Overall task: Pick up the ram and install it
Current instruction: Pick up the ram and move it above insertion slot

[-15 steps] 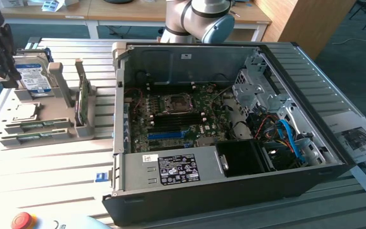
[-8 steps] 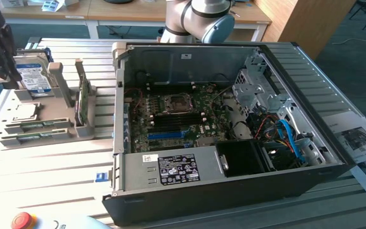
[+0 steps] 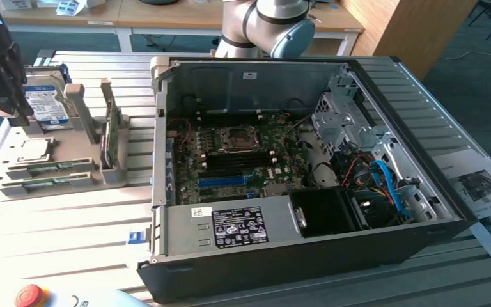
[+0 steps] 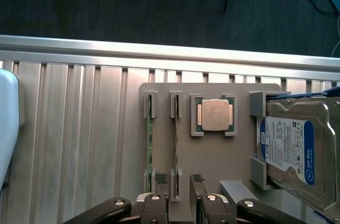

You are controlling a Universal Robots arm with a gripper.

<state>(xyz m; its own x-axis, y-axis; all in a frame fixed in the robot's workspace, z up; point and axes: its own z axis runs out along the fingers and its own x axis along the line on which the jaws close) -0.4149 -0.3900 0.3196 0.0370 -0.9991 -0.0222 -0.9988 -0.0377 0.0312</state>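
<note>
**Spotter:** What's in front of you?

**Me:** A big slatted metal table (image 3: 66,230), and on it the open computer case (image 3: 314,256) with the motherboard (image 3: 237,153) facing up. My arm (image 3: 271,25) stands behind the case. My wrist is out at the exterior view's left, turned so I look straight down.

**Spotter:** Down onto what?

**Me:** The grey holder plate (image 4: 212,155) beside the case. The hard drive (image 4: 289,149) is at one end and the processor (image 4: 215,114) is mid-plate.

**Spotter:** And the ram?

**Me:** The ram (image 4: 174,144) is right next to the processor. It stands on its long edge, caught at each end in slotted posts (image 4: 174,106). Its long axis runs along the table slats, with one end aimed at the case. A second stick (image 4: 149,144) lies parallel, just beside it.

**Spotter:** And your gripper?

**Me:** My gripper (image 4: 179,179) hangs over the plate with the jaws partly open, holding nothing. The pads (image 4: 197,178) sit one on either side of the ram's line, above one end of it. I can see no contact.
</note>
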